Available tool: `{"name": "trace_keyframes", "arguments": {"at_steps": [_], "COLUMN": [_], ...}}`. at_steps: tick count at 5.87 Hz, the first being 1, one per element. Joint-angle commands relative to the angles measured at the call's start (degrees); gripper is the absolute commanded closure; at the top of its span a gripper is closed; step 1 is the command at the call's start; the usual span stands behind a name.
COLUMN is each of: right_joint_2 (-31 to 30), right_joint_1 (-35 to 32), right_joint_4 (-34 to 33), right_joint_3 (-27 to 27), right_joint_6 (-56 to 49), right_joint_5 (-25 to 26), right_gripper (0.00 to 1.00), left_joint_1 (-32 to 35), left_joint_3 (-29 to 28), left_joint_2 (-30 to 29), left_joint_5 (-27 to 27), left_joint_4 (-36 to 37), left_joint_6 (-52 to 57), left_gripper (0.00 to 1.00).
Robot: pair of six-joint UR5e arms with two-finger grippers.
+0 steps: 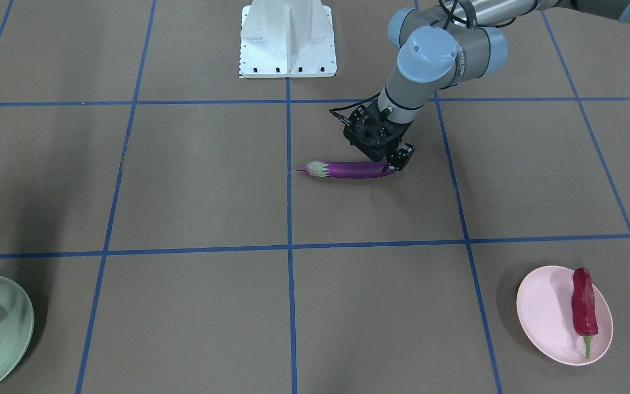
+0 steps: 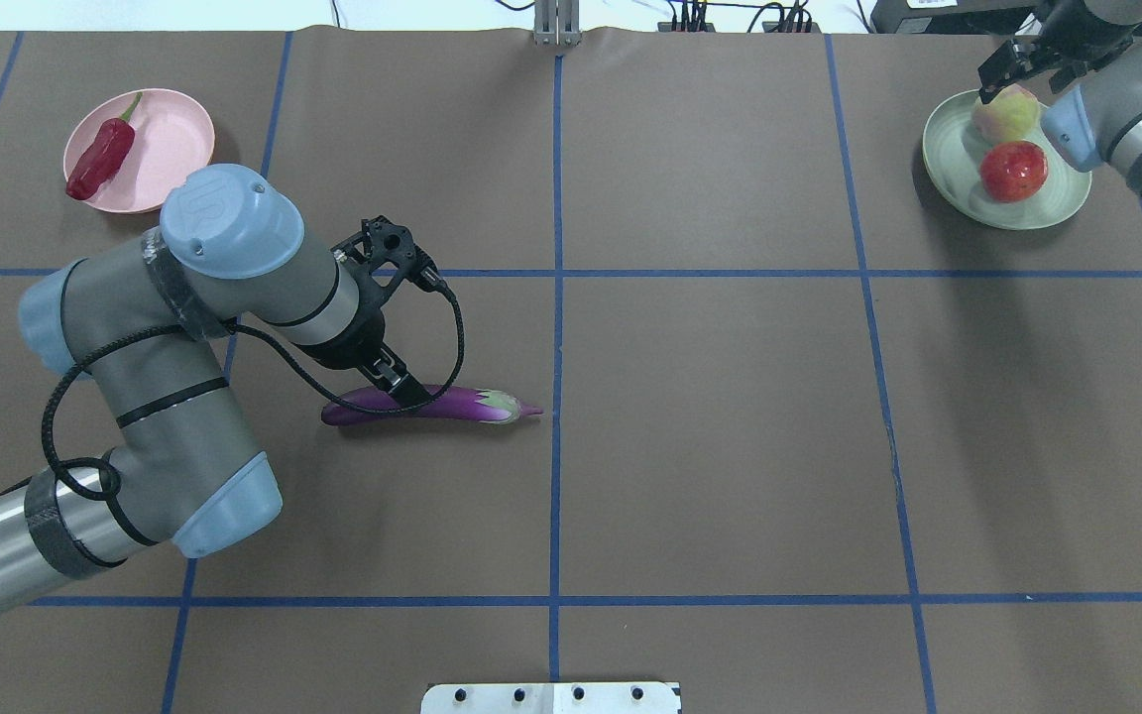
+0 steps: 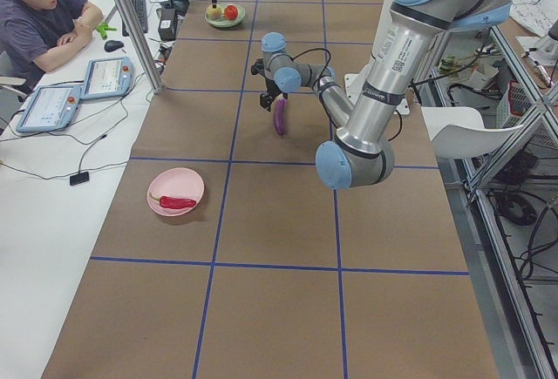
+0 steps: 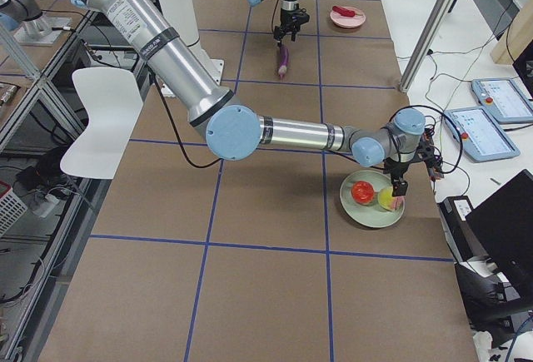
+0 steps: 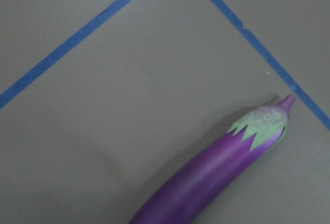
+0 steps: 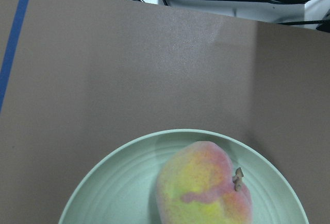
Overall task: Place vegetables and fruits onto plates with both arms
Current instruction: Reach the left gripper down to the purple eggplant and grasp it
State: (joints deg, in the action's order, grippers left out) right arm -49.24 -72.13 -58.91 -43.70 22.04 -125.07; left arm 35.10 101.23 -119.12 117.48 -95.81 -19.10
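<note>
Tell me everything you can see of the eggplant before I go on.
The eggplant is long, slim and glossy purple, slightly curved, with a pale green jagged cap ending in a small purplish stem tip. It looks smooth and plastic-like. It lies flat on the brown table, cap end pointing at the centre blue tape line and stopping just short of it. The left gripper is down over its blunt half; its fingers are open above it, not gripping it.

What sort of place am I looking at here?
Probably a robotics lab: a left arm and right arm work over a table gridded with blue tape, while a person sits beside control tablets.
</note>
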Motion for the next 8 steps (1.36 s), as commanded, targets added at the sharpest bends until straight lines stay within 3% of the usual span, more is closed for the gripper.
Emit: {"name": "trace_keyframes", "arguments": {"at_steps": [1, 2, 5, 7, 8], "right_joint_2": [-0.4, -0.6, -0.9, -0.9, -0.9], "right_joint_1": [0.0, 0.0, 0.0, 0.1, 0.1], "right_joint_4": [-0.1, 0.0, 0.0, 0.0, -0.1], "right_joint_3": [-0.3, -0.4, -0.5, -0.5, -0.5], "right_joint_6": [0.2, 0.3, 0.3, 0.3, 0.3], "right_joint_5": [0.0, 0.0, 0.0, 0.0, 0.0], "right_gripper": [0.0, 0.0, 0.0, 0.0, 0.0], "left_joint_1": [-3.6, -5.0, -5.1, -5.1, -5.0], "left_joint_3": [-1.2, -2.6, -8.8, -8.7, -7.8], "left_joint_2": [0.5, 0.4, 0.6, 0.4, 0.3], "left_joint_5": [-4.7, -7.0, -7.0, -6.6, -6.5], "left_joint_4": [0.5, -0.7, -9.1, -9.1, -9.0], "left_joint_6": [2.5, 2.5, 2.4, 2.3, 1.4], "left_gripper": [0.01, 0.01, 0.01, 0.03, 0.29]}}
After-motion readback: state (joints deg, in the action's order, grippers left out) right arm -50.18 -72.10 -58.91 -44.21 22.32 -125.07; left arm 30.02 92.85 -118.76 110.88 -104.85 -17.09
